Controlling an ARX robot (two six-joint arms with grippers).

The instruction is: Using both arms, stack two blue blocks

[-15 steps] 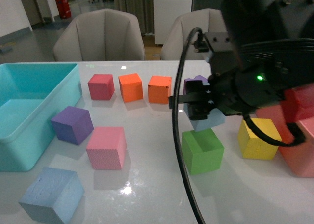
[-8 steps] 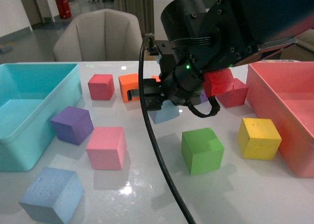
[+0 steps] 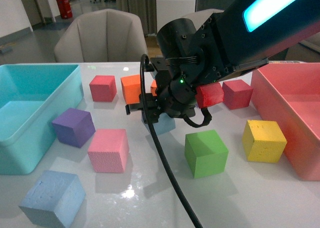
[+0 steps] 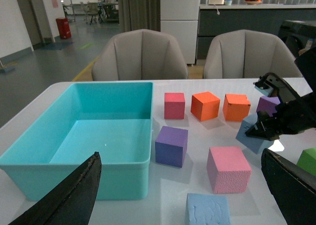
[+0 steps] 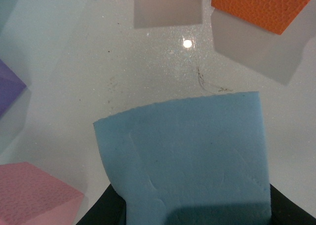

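- Pale blue foam cube (image 3: 165,124) hangs tilted in the right arm's black fingers (image 3: 144,109), which are closed on it, near the green foam cube (image 3: 206,153).
- Second pale blue foam cube (image 3: 52,198) rests on the white surface (image 3: 250,193), near the pink foam cube (image 3: 108,150).
- Left arm's fingers (image 4: 74,195) stand wide apart, holding nothing.

One blue block (image 3: 165,124) hangs tilted, clamped in the right gripper (image 3: 152,113); the other blue block (image 3: 52,198) sits flat on the tabletop (image 3: 240,198), near-left.

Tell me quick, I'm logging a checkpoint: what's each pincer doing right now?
Left pincer: open, empty.
Right pincer: closed on a pale blue foam cube.
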